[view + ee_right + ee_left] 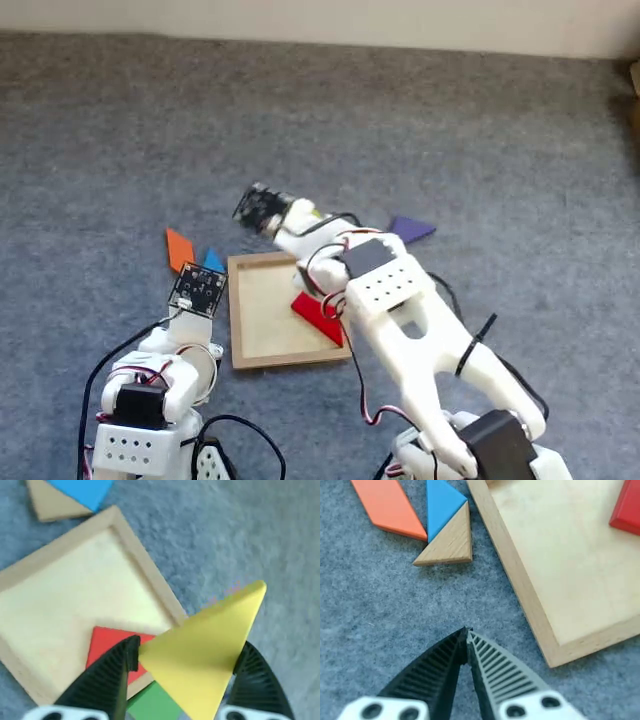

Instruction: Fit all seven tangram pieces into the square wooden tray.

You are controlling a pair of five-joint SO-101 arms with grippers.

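- Grey carpet-like fabric is covering the whole surface [480,130], and a pale wall strip is running along the top of the high view.
- The square wooden tray [240,310] is sitting just below the middle of the high view, with a red piece [315,312] lying inside it near its right side.
- The right arm is extending from the lower right of that frame across the tray's right side.
- The right hand [189,652] is gripping a yellow triangle [205,655] between its two dark fingers [107,680]. It is holding the piece off the surface, over the tray's rim and the red piece.
- A green piece [155,705] is showing under the yellow triangle, just beside the red piece. I cannot tell whether it is lying in the tray.
- The left hand [466,635] is closed on nothing, with its fingertips meeting over bare fabric near the tray's outer edge.
- An orange parallelogram [179,249] and a blue triangle [213,262] are lying on the surface to the upper left of the tray.
- A plain wooden triangle [447,542] is touching the blue triangle, a little apart from the left hand's fingertips.
- A purple piece [412,230] is lying to the upper right of the tray, apart from it.
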